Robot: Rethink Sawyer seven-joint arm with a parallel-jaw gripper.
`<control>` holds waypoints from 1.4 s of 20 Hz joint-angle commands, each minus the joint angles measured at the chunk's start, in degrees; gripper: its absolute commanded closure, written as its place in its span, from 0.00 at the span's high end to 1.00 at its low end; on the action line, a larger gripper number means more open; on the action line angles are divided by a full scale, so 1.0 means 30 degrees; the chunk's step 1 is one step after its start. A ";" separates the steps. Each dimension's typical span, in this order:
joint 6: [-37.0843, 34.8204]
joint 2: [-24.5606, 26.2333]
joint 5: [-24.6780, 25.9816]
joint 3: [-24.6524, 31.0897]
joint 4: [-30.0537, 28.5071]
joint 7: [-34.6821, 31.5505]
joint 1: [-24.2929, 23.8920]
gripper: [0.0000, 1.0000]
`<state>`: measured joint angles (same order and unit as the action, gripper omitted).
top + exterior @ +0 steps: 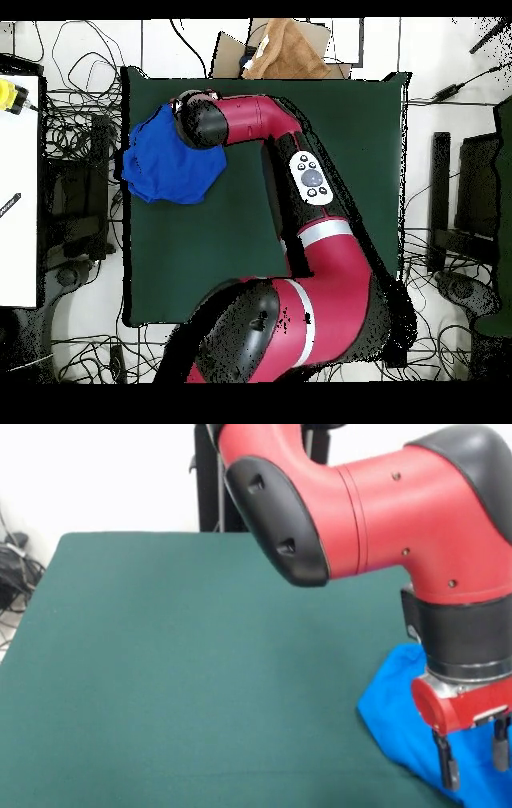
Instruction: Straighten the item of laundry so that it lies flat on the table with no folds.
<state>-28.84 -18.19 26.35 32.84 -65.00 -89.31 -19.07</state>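
The item of laundry (404,724), a bright blue T-shirt, lies bunched in a crumpled heap at the table's near right corner in the front view. In the overhead view it (160,165) sits at the top left corner, reaching the table's left edge. No lettering shows. My gripper (474,760) hangs just over the heap with its two dark fingers (446,760) spread apart and nothing between them. In the overhead view the arm's wrist (197,120) hides the gripper. The dark green table (200,664) stretches wide to the left.
Tangled cables and black gear (14,572) lie beside the table's left edge in the front view. In the overhead view a brown cardboard box (285,48) stands past the far edge and a white desk (18,200) is at the left.
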 commanded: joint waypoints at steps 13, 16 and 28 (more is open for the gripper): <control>-0.0518 0.2860 0.2550 -0.0023 0.0058 0.2527 -0.0647 1.00; -0.0760 0.1694 0.2586 -0.0486 -0.1308 0.2157 -0.0817 1.00; -0.0245 0.2072 0.2864 -0.1230 -0.0282 0.0646 0.0405 1.00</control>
<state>-28.78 -14.12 30.63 32.42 -66.39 -89.31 -20.64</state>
